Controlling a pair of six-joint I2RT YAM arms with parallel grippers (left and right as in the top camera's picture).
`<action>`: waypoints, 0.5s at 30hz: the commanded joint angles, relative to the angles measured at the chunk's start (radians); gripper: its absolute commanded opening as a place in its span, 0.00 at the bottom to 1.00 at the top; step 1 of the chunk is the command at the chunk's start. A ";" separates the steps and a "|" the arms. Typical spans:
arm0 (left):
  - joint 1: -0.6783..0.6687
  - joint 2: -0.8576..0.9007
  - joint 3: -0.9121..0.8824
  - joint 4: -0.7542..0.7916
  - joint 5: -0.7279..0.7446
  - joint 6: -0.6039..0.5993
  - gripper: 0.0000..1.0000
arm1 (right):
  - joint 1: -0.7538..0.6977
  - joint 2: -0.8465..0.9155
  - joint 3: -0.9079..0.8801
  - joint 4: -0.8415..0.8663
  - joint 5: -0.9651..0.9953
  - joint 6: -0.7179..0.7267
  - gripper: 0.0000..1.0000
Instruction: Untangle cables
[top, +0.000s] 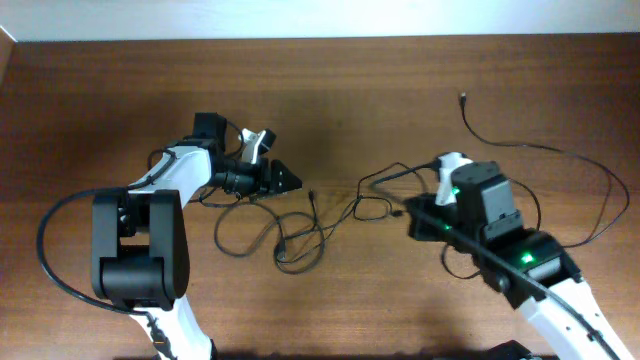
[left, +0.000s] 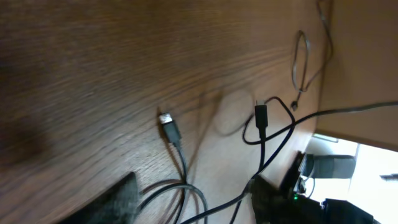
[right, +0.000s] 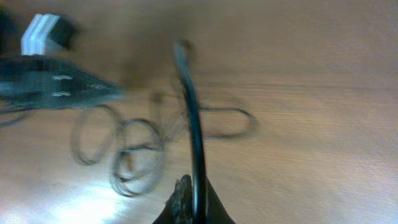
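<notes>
Right jaws are being pressed shut on one strand of the thin black plug-ended cables (top: 300, 240), while left jaws are being held apart, nothing gripped. Loops are being left knotted mid-counter between the arms, one long strand (top: 520, 143) already trailing clear at far right: untangling is being judged barely begun. A brown wood-grain counter (top: 100, 100) is being shown, with a pale strip (top: 320, 18) beyond its far edge.
</notes>
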 joint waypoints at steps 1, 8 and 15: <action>0.003 0.007 -0.005 0.001 -0.108 -0.060 0.47 | -0.076 0.061 0.003 -0.087 0.012 0.033 0.04; 0.003 0.007 -0.005 -0.002 -0.172 -0.115 0.55 | -0.110 0.438 0.003 -0.055 -0.021 0.029 0.06; 0.002 0.007 -0.005 -0.002 -0.171 -0.115 0.54 | -0.112 0.615 0.075 0.045 -0.150 0.014 0.15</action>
